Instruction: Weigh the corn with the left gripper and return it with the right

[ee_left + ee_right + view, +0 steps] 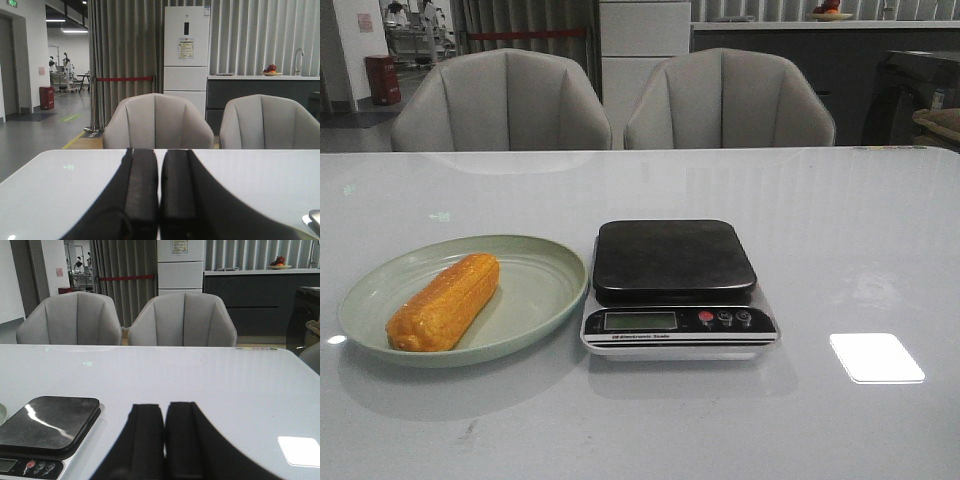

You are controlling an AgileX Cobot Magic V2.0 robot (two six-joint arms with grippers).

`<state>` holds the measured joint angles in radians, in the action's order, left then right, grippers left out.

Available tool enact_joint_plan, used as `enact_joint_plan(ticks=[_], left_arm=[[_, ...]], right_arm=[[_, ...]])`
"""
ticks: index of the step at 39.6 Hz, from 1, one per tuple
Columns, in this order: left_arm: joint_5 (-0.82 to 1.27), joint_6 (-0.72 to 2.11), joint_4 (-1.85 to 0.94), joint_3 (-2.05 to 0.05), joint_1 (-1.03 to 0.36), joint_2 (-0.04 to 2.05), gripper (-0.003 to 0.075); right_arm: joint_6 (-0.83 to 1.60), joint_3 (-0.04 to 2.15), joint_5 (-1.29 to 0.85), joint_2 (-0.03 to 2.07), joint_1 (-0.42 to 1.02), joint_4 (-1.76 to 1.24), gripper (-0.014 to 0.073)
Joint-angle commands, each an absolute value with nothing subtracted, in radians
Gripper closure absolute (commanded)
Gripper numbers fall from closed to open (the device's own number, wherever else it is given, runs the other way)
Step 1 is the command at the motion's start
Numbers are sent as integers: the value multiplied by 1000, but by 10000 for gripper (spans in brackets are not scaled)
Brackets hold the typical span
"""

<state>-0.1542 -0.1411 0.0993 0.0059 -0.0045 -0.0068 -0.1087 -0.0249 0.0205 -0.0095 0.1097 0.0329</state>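
My left tool [159, 200] is slightly open, holding nothing; I should spread it and grip the corn [444, 301] crosswise at mid-length.

Both hands: left hand [159, 200], right hand [165, 440] matte black, wide flat fingers.

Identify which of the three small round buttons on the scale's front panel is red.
The leftmost button, right beside the display, is red; the two to its right are dark.
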Motion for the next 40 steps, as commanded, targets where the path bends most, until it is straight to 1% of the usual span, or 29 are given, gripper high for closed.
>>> enact_joint_plan(ticks=[1,4,7,11,17,25,30,33,36,40], left_arm=[[-293,-145,98,37,-8,-26,607],[-318,-146,98,17,-8,-26,607],[-276,-155,98,-36,-8,-20,607],[-117,-155,98,-157,-10,13,607],[115,-141,98,-311,-10,129,607],[265,-141,-27,-400,-10,274,607],[320,-141,-52,-402,-10,311,607],[312,-141,-52,-395,-18,323,607],[255,-141,-50,-374,-58,335,607],[250,-141,-38,-364,-127,358,606]], right_arm=[[-101,-36,99,-29,104,39,431],[-101,-36,99,-29,104,39,431],[-101,-36,99,-29,104,39,431],[-101,-36,99,-29,104,39,431],[-101,-36,99,-29,104,39,431],[-101,-36,99,-29,104,39,431],[-101,-36,99,-29,104,39,431],[-101,-36,99,-29,104,39,431],[-101,-36,99,-29,104,39,431],[-101,-36,99,-29,104,39,431]])
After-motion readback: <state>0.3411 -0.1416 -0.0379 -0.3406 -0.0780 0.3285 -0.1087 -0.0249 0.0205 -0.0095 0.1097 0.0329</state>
